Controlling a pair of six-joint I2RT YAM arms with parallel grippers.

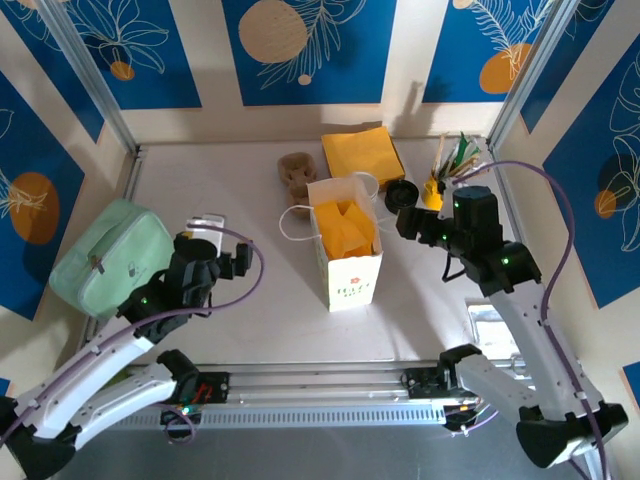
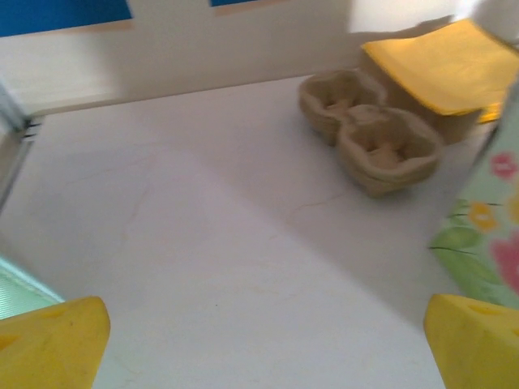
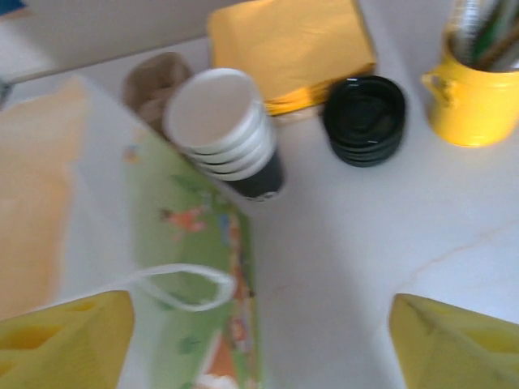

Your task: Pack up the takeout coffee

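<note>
Paper cups [image 3: 223, 134] just beyond right pincer [image 3: 259, 328]

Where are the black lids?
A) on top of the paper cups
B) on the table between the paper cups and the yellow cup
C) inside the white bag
B: the black lids sit stacked on the table, with the paper cups to one side and the yellow cup to the other.

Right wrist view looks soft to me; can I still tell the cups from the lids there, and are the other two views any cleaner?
Right wrist: blurred, yet the stacked cups and black lids stay distinct; the print on the paper bag smears. Left wrist: soft too, the cup carrier readable. Top external: sharp, evenly lit, no glare.
</note>
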